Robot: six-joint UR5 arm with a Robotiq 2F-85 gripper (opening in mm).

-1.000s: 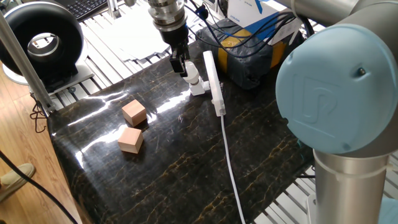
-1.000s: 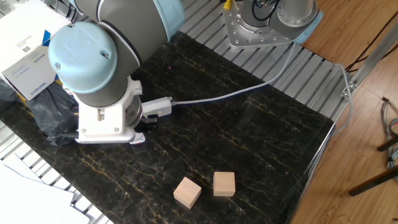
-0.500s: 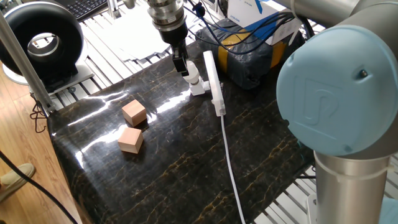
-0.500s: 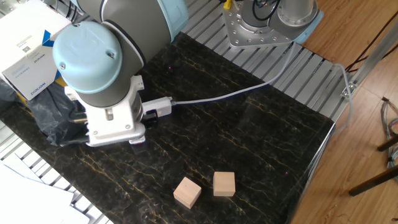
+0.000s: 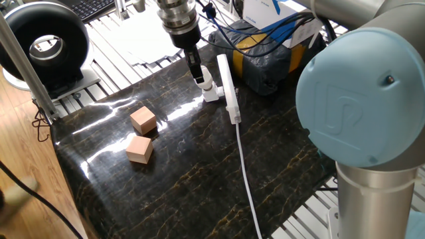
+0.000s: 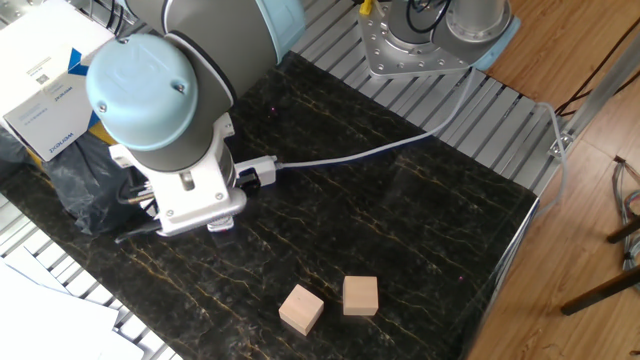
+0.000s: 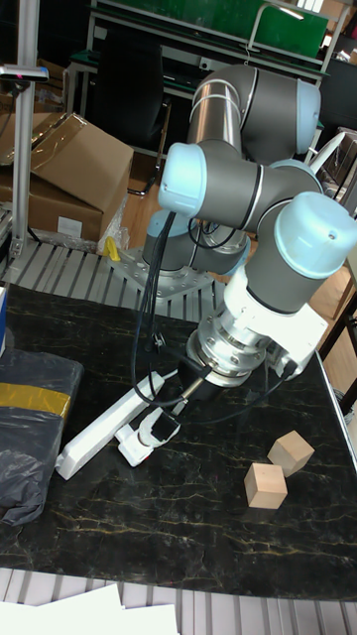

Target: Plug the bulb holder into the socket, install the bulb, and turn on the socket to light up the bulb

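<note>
The socket [image 5: 228, 85] is a long white strip lying at the back of the dark table, also seen in the tall fixed view [image 7: 102, 427]. The white bulb holder [image 5: 212, 95] sits plugged into its side and lies low [image 7: 133, 448]. The white bulb [image 5: 207, 82] sticks out of the holder [image 7: 152, 430]. My gripper [image 5: 198, 72] comes down from above, its dark fingers [image 7: 171, 426] shut around the bulb's free end. In the other fixed view the arm's wrist hides the gripper, and only the socket's end [image 6: 262, 170] shows.
Two tan wooden cubes [image 5: 143, 120] [image 5: 139, 149] lie left of the socket. A dark wrapped box with yellow tape [image 5: 265, 56] stands right behind it. The socket's white cable [image 5: 246, 172] runs to the table's front edge. A black round device [image 5: 46, 43] stands at the far left.
The wrist has turned about its own axis while staying over the bulb; the fingers now show edge-on. Bulb, holder and socket have stayed in place.
</note>
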